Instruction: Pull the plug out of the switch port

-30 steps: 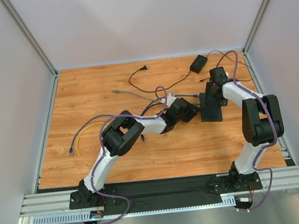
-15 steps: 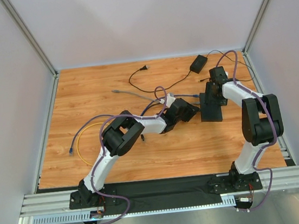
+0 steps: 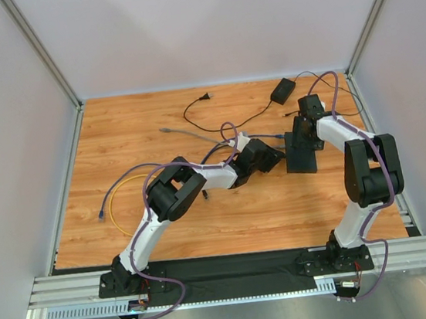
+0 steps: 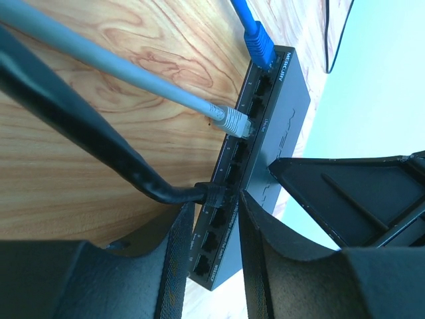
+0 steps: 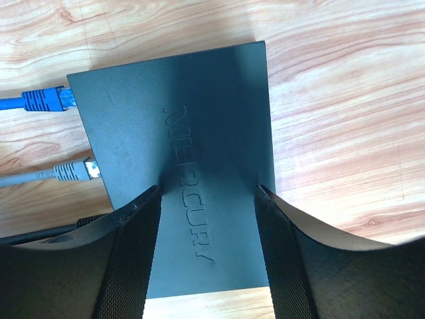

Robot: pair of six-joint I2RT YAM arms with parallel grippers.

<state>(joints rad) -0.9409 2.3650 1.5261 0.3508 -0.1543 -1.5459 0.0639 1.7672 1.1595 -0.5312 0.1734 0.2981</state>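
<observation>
Pale walls close in a wood-grain bench (image 3: 117, 140), and the switch (image 3: 301, 162) lies flat on its right half, ports facing the left arm. The right end effector (image 5: 207, 189) hangs spread wide over the switch's top face, one finger on each side of the embossed lettering. Whether the tips press down or merely hover cannot be told. The left end effector (image 4: 214, 207) sits at the port row with a narrow gap between its fingers. The black plug (image 4: 211, 194) lies just past the tips and is not pinched. That plug looks like the one to be pulled, and several things could spoil it. If the fingers close this far back, they may catch only the tail of the plug or the black cable (image 4: 80, 126), which would then stretch or slip. If the latch tab is not pressed, a straight pull will probably drag the whole switch along, more so should the right arm not be bearing down. A skewed pull could jam the plug in its port. The grey plug (image 4: 232, 121) sits only a few ports away and the blue plug (image 4: 259, 41) farther along, so sideways drift of the left fingers could nudge the grey one.
</observation>
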